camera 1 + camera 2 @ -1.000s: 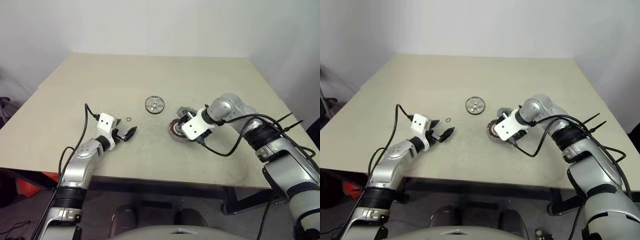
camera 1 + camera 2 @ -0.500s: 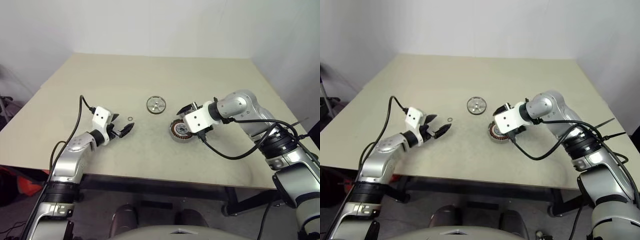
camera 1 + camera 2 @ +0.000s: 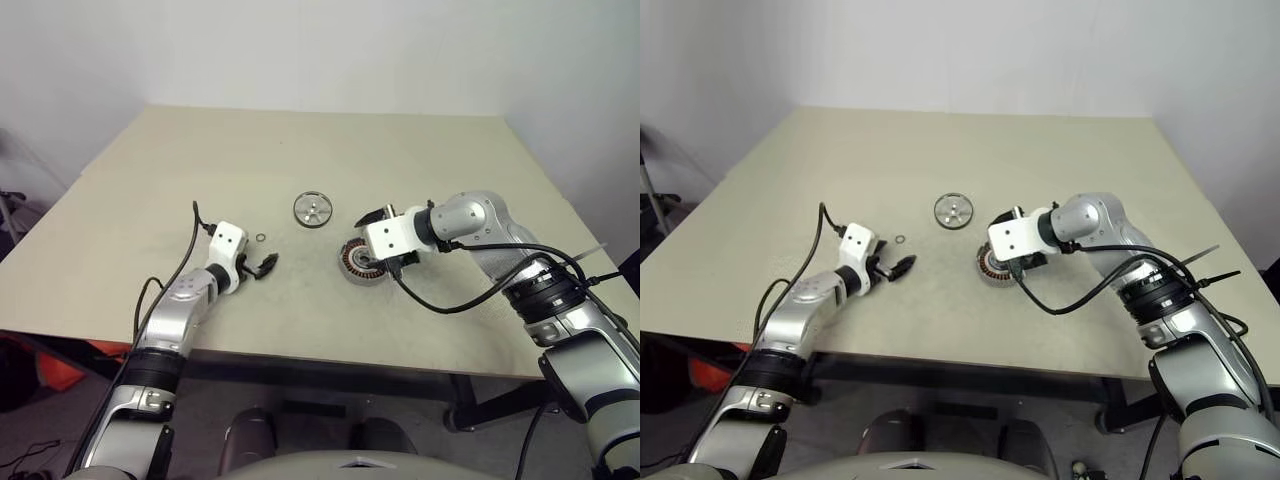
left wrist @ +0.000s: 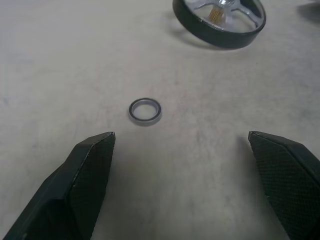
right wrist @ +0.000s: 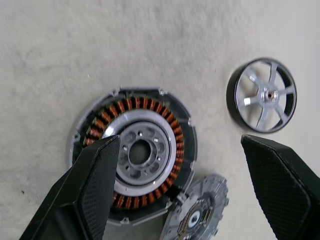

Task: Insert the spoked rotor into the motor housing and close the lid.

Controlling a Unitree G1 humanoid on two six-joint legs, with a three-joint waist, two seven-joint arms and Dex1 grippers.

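On the table point(image 3: 420, 150), no readable writing; both grippers' jaws spread, empty, only the right above motor housing point(image 5: 134, 155).

A bare test room or lab: a plain beige rectangular table point(image 3: 200, 160) set against blank white walls point(image 3: 320, 50), carrying loose motor parts such as a grey round copper-wound motor housing point(image 5: 134, 155).

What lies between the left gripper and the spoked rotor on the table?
Only a small metal ring lies flat on the table between the open left gripper and the spoked rotor. It is low, so probably no real obstacle.
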